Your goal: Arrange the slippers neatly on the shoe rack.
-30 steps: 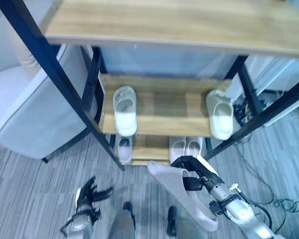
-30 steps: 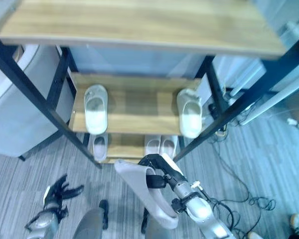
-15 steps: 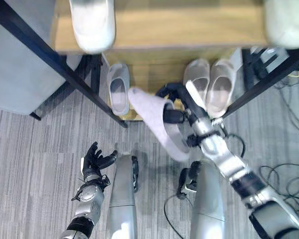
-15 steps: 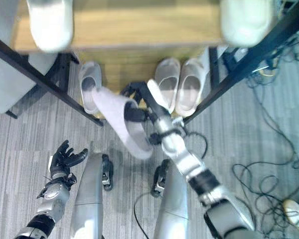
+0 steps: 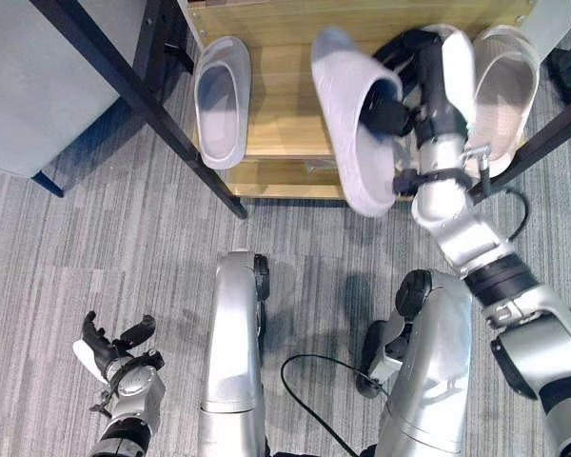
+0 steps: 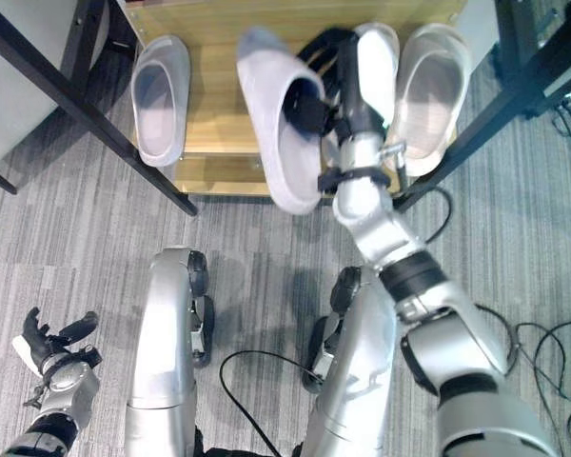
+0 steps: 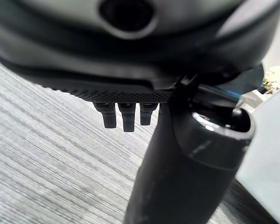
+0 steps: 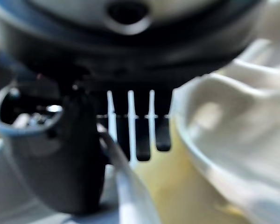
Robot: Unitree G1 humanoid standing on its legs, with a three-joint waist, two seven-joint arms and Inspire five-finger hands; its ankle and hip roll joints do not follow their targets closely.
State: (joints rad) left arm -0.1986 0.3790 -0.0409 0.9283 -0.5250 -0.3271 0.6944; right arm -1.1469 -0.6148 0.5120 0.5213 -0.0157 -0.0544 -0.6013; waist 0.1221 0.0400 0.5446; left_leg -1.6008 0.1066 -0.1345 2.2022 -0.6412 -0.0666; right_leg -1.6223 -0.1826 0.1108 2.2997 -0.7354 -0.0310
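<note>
- The right hand has its fingers curled round the edge of a grey slipper, thumb inside the opening, and holds it tilted over the front edge of the rack.
- The slipper's toe points to the back of the rack and its heel hangs past the front edge, over the floor.
- The rack's bottom shelf is light wood, set in a black metal frame whose leg slants across the left of the head views.
- A pale slipper lies flat on the shelf's left part, well apart from the held one.
- Two more pale slippers lie side by side at the right: the inner one is partly behind the right hand, the outer one is just beside it.
- The floor is grey striped carpet; a pale grey padded seat stands left of the rack.
- The left hand hangs low at the left over the carpet, fingers loosely spread, holding nothing.
</note>
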